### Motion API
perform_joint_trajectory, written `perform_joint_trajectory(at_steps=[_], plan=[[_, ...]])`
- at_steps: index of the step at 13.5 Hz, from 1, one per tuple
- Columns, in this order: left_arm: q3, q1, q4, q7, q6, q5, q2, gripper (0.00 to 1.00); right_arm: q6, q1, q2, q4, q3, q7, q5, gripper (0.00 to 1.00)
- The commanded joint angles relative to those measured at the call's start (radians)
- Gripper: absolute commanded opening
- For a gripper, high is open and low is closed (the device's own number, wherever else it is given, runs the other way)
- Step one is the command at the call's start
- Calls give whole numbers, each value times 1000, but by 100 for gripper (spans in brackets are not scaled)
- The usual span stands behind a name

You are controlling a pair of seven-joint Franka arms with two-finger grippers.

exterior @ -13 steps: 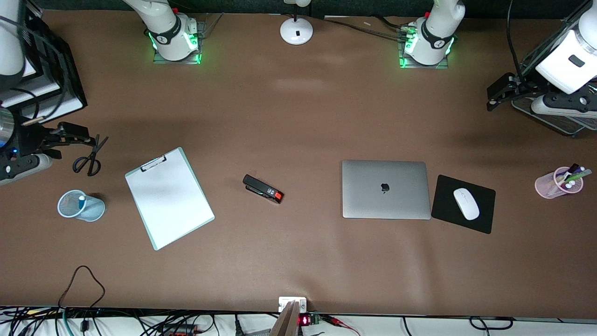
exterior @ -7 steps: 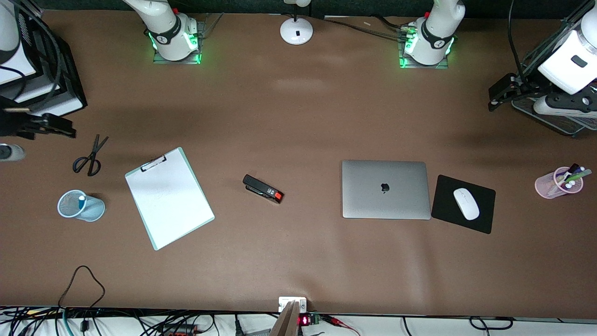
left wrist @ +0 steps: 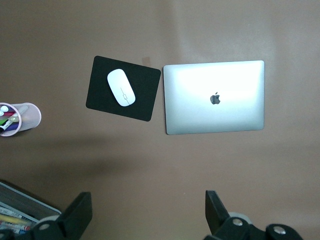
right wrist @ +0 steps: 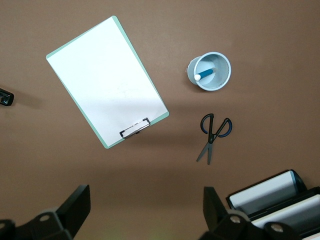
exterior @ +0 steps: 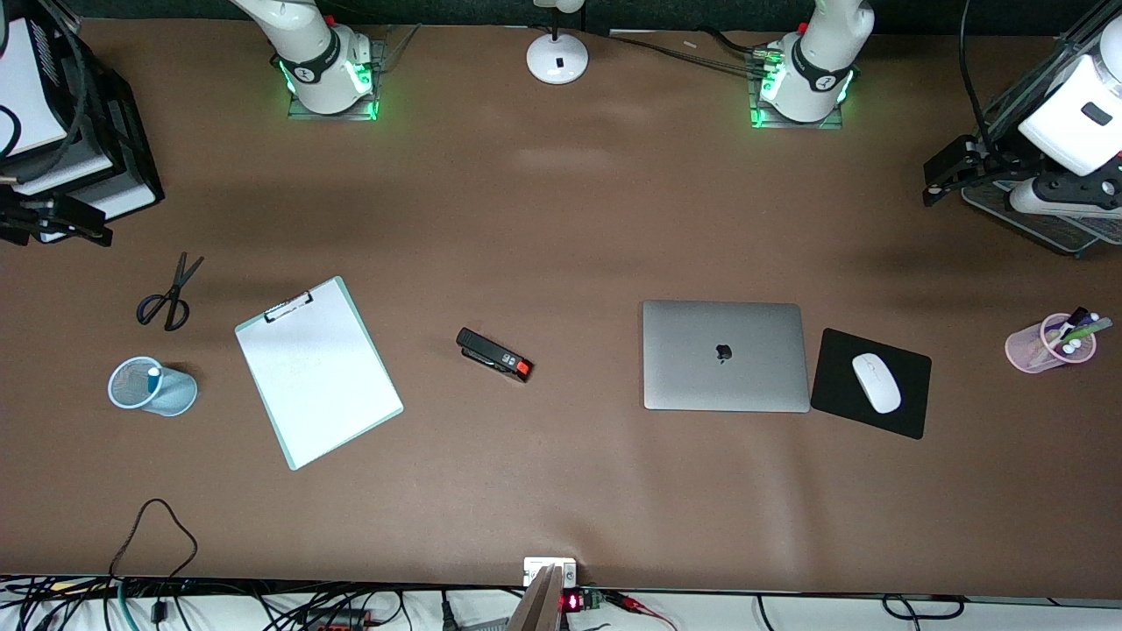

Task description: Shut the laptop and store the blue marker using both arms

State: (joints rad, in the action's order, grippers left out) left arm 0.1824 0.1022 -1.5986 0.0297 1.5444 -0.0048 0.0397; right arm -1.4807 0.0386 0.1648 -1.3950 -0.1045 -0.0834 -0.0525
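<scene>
The laptop (exterior: 723,355) lies shut on the table, its silver lid with the black apple logo facing up; the left wrist view has it too (left wrist: 214,97). The blue marker (exterior: 153,379) stands in a pale blue mesh cup (exterior: 175,396) toward the right arm's end, white end up, and the right wrist view looks down on it (right wrist: 206,75). My right gripper (exterior: 61,219) hangs open and empty over the table's right-arm end (right wrist: 145,210). My left gripper (exterior: 945,173) hangs open and empty over the left-arm end (left wrist: 147,220).
Scissors (exterior: 166,294) and a white clipboard (exterior: 317,372) lie near the blue cup. A black stapler (exterior: 495,355) sits mid-table. A white mouse (exterior: 877,382) rests on a black mat (exterior: 837,399) beside the laptop. A pink pen cup (exterior: 1047,343) and black file trays (exterior: 96,149) stand at the ends.
The right gripper has drawn back from beside the scissors toward the file trays at the table's end. The left gripper has shifted slightly toward its end. Nothing on the table moved.
</scene>
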Motion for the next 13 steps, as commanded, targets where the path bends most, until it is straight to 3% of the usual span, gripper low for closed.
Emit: perform_joint_trajectory(at_steps=[1, 4, 13], plan=[[-1, 4, -9, -27, -13, 6, 20, 100, -65, -2, -91, -135, 3, 30, 13, 100], [6, 4, -11, -25, -15, 14, 20, 100, -119, 0, -174, -252, 3, 44, 13, 100], [25, 2, -6, -11, -12, 14, 20, 100, -59, 1, -177, -225, 8, 56, 11, 100]])
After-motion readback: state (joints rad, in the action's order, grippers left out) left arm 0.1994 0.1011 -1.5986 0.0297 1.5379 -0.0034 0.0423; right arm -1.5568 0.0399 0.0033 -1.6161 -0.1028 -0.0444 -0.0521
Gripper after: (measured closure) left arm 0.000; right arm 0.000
